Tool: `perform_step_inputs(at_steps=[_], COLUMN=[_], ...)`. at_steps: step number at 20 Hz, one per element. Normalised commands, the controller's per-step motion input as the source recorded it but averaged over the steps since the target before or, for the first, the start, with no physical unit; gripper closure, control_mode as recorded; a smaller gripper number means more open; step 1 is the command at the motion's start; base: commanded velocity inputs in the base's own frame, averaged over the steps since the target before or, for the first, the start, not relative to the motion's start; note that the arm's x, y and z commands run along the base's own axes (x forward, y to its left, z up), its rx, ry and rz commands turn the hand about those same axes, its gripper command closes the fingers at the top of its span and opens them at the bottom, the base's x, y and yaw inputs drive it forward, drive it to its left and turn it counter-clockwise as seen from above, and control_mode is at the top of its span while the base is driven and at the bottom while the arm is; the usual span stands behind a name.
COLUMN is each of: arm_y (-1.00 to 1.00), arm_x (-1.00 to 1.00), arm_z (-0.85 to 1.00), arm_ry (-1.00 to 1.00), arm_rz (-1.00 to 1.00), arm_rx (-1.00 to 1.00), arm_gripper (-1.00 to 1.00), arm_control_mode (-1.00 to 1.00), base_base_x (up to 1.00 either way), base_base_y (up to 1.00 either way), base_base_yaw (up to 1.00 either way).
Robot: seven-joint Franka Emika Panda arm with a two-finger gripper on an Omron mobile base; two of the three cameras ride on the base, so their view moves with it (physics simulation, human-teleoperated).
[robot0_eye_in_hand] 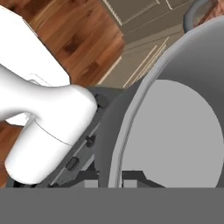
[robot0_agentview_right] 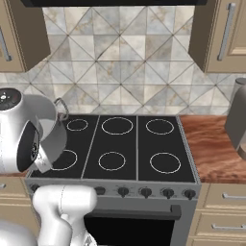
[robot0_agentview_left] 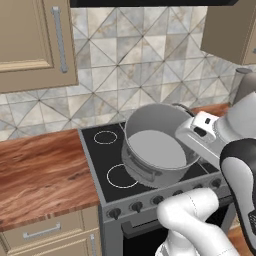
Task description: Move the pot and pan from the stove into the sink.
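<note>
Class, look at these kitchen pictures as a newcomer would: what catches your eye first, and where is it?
The grey pot stands out first: it hangs tilted above the front left of the stove, its open mouth turned towards the camera, with the gripper shut on its rim. Next comes the black cooktop with its white burner rings, set between wooden counters under a tiled wall.

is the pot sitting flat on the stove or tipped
Tipped. The pot leans so its open mouth and bare inside face the left base camera, raised above the stove, its rim between the fingers.
</note>
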Motion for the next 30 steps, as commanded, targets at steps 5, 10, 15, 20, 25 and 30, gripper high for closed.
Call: perform_step_inputs(at_steps=[5, 10, 15, 20, 25, 30], arm_y=[0.0, 0.0, 0.0, 0.0, 0.0, 0.0], arm_x=[0.0, 0.0, 0.0, 0.0, 0.0, 0.0], arm_z=[0.0, 0.0, 0.0, 0.0, 0.0, 0.0], arm_ry=[0.0, 0.0, 0.0, 0.0, 0.0, 0.0], arm_rz=[0.0, 0.0, 0.0, 0.0, 0.0, 0.0], arm_rx=[0.0, 0.0, 0.0, 0.0, 0.0, 0.0], arm_gripper=[1.0, 1.0, 1.0, 1.0, 1.0, 1.0], arm_control_mode=[1.0, 1.0, 1.0, 1.0, 1.0, 1.0], base_base_x=[-0.81, -0.79, -0.48, -0.17, -0.1, -0.09], base_base_y=[-0.1, -0.02, 0.0, 0.0, 0.0, 0.0], base_base_yaw=[0.02, 0.08, 0.33, 0.46, 0.49, 0.5])
